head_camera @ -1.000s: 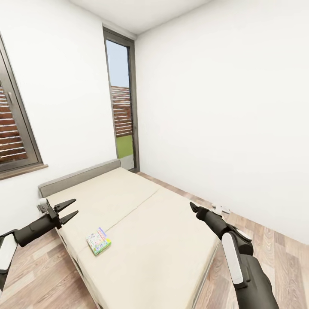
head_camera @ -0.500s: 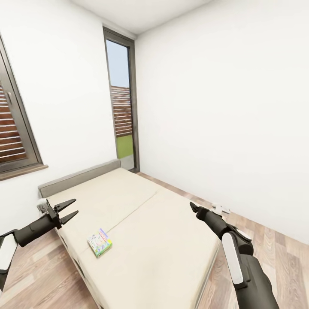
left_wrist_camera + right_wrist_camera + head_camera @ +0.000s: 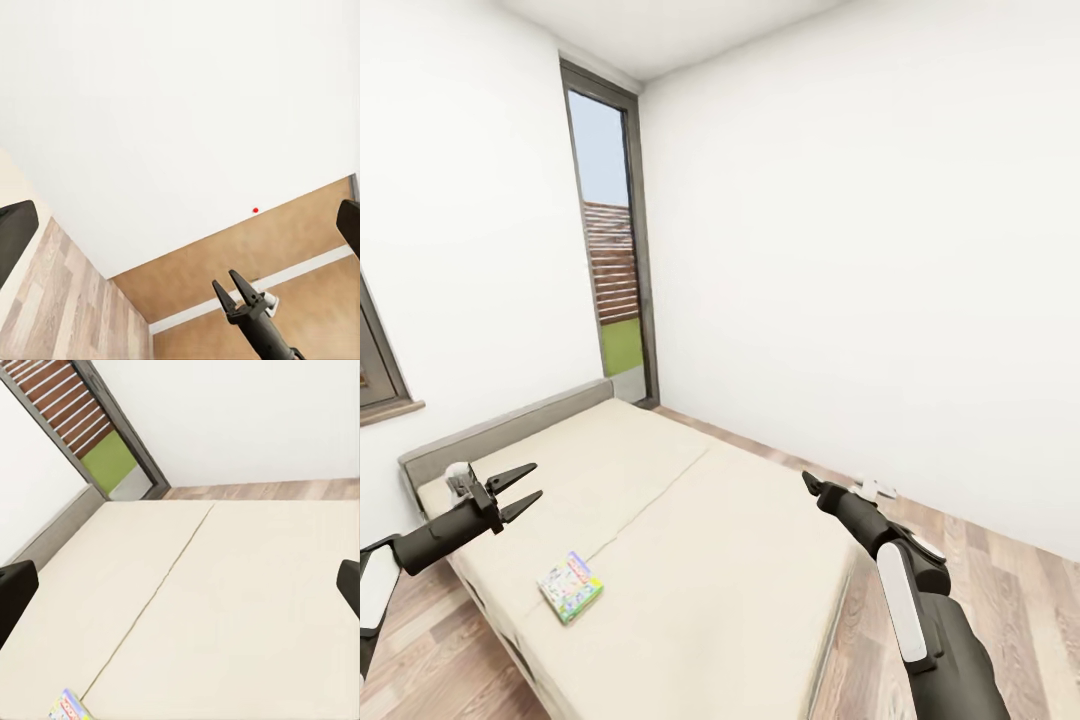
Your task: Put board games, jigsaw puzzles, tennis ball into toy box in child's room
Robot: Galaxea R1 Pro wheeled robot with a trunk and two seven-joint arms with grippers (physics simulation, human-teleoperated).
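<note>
Left tool [image 3: 520,490] hovers with its fingers spread and empty over the near left edge of the bed [image 3: 690,540]; the right tool [image 3: 810,483] is open too. One board game [image 3: 570,587], pale green, lies flat on the plain cream cover near the left side. White walls, a wood-plank floor [image 3: 960,560] and a tall narrow window [image 3: 610,260] surround the bed.

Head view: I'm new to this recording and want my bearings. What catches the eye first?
A large cream bed takes up the middle of a white-walled room, with one small, brightly printed board game lying near its front left corner. The left gripper hangs open over the bed's left edge and the right gripper reaches in from the right; a tall narrow window stands behind the bed.
</note>
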